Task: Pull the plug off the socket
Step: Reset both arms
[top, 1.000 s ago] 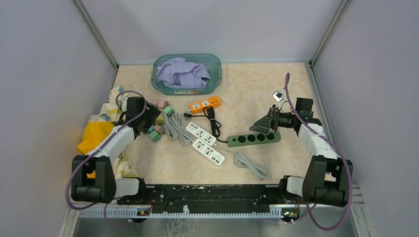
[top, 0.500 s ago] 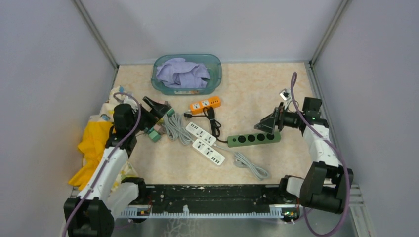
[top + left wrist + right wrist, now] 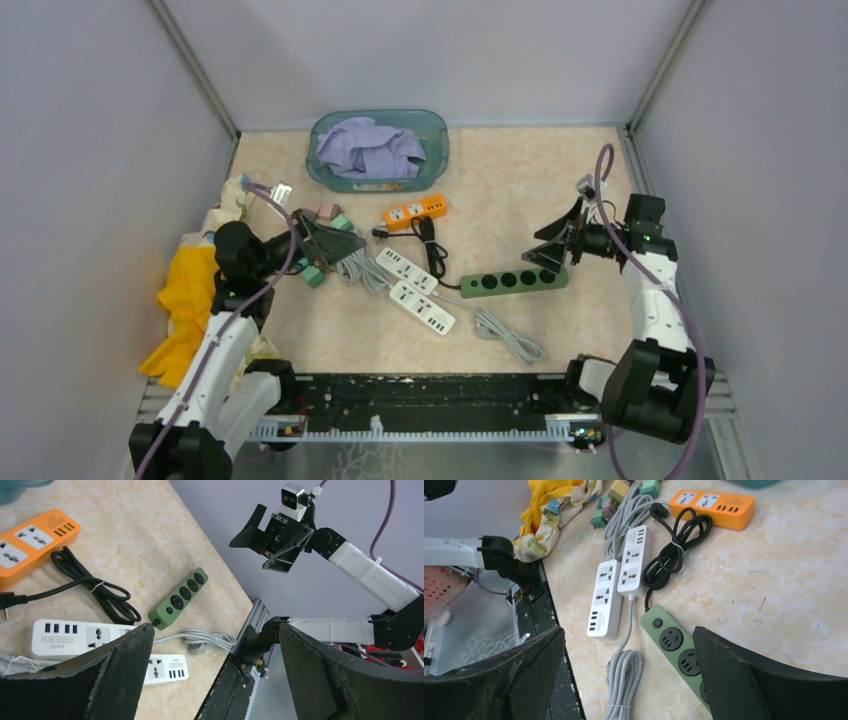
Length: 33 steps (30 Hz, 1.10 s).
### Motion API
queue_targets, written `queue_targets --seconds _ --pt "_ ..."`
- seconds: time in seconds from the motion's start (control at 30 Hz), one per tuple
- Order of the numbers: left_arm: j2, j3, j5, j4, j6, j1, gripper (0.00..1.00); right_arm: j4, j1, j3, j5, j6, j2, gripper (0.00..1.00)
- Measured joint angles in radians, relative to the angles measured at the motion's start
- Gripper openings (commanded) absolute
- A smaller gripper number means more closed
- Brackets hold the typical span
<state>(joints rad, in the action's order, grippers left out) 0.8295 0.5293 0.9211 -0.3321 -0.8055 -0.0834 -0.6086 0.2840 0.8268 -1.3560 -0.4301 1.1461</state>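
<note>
Left gripper [image 3: 340, 243]: jaws spread wide, nothing held, hovering over the grey cord bundle [image 3: 352, 262] toward the left edge of the bench [image 3: 560, 170]. Small green and pink plug adapters [image 3: 315, 272] lie loose just beside it.
Black plug [image 3: 380, 234]: free on the bench at the left end of the orange strip [image 3: 415, 212], head toward the left edge.
Green power strip [image 3: 514, 280]: mid-bench, long axis left–right, cord end leftward.
Right gripper [image 3: 540, 250]: wide open, empty, above the green strip's right half.
</note>
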Motion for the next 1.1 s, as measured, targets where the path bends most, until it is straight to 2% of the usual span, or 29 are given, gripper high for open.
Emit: queue_targets --seconds 0.2,0.37,0.5,0.67,0.83,1.1 --pt "-0.053 0.043 0.041 0.058 0.048 0.0 1.0 -0.106 0.003 0.04 -0.009 -0.138 -0.026 0.99" --pt "-0.067 0.127 0.029 0.161 0.105 0.0 1.0 -0.176 0.003 0.16 0.063 -0.173 -0.066 0.99" --pt "-0.067 0.257 -0.018 0.291 0.168 0.0 1.0 -0.148 0.003 0.29 0.189 -0.066 -0.142 0.99" --pt "-0.067 0.435 -0.101 0.426 0.247 0.0 1.0 -0.071 0.003 0.368 0.323 0.113 -0.291 0.99" --pt "-0.06 0.552 -0.134 0.488 0.283 0.0 1.0 -0.065 0.005 0.525 0.339 0.22 -0.335 0.99" --pt "-0.035 0.641 -0.132 0.526 0.288 0.0 1.0 -0.062 0.006 0.611 0.419 0.432 -0.38 0.99"
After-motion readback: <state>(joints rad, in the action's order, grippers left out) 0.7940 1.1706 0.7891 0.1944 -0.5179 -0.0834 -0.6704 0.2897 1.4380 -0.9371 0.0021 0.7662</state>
